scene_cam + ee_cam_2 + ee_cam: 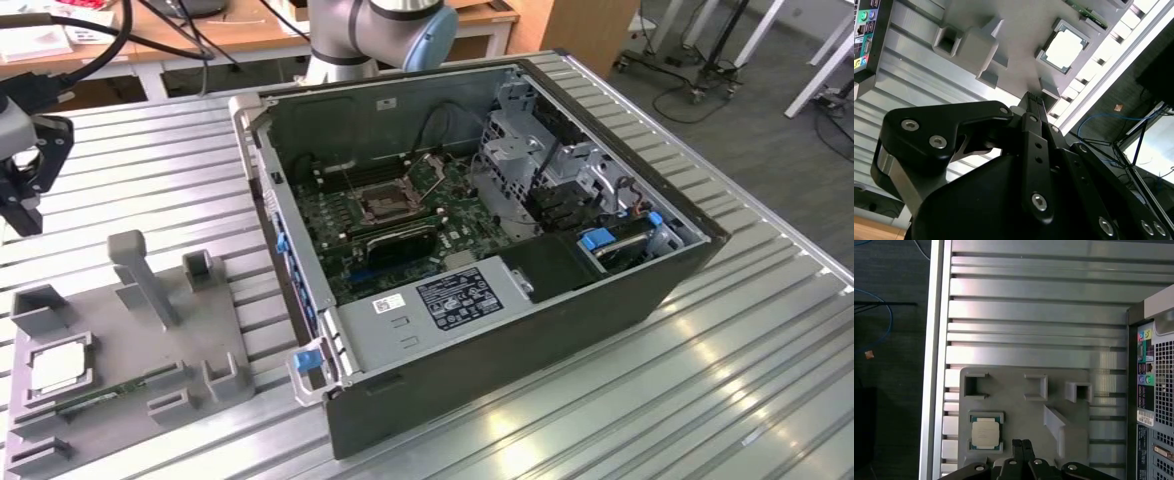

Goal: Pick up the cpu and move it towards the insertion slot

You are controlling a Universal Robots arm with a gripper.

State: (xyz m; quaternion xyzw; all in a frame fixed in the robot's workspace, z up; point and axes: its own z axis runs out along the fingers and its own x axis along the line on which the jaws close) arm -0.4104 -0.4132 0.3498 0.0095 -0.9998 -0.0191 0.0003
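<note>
The cpu (59, 369) lies flat in a square recess of the grey plastic tray (134, 345), silvery face up, at the exterior view's lower left. Both wrist views show the cpu (1066, 45) (985, 433) resting in its recess. My gripper (26, 212) hangs above the table beyond the tray, well apart from the chip. Its fingertips (1022, 444) are pressed together, shut on nothing. The insertion slot (386, 205), a shiny metal frame with a dark centre, sits on the green motherboard inside the open computer case (534, 330), far from the gripper.
A green memory stick (104, 396) lies in the tray next to the cpu. Upright grey posts (140, 275) rise from the tray. The case's walls, drive cage (534, 150) and cables surround the socket. The ribbed metal table (1029, 305) ends close to the tray.
</note>
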